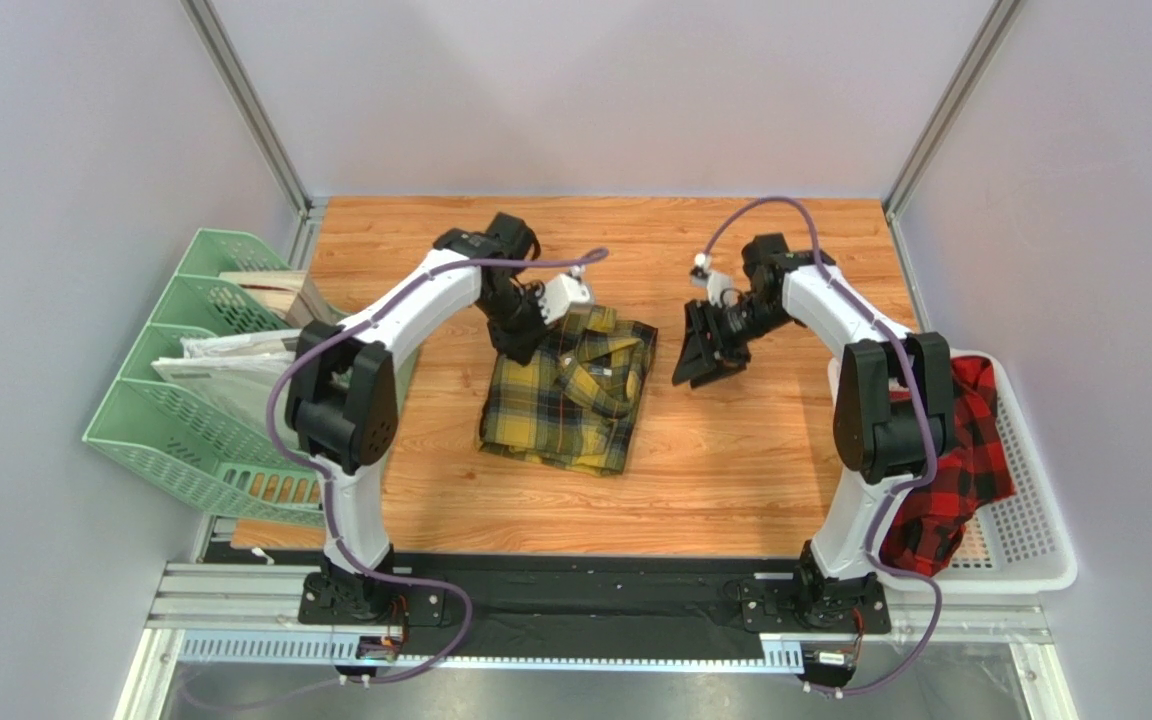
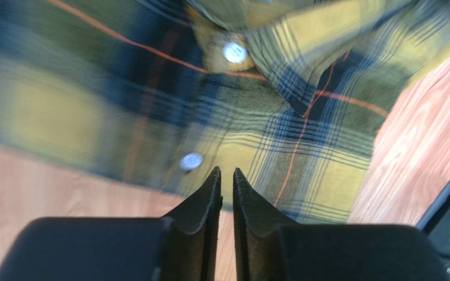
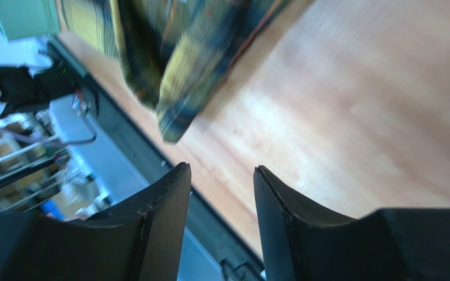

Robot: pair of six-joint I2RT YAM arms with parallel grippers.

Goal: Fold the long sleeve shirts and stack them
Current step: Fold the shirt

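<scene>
Folded yellow shirt [image 1: 567,393] lies lengthwise, collar at the far end, just ahead of the left gripper's [image 2: 227,172] barely parted, empty jaws. The right gripper [image 3: 222,170] gapes empty beside it.

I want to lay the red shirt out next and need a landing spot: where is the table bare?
Bare wood lies between the yellow plaid shirt and the black rail, and right of it up to the right arm. Crowded: around the shirt's far end, where the left gripper and right gripper hover.
</scene>
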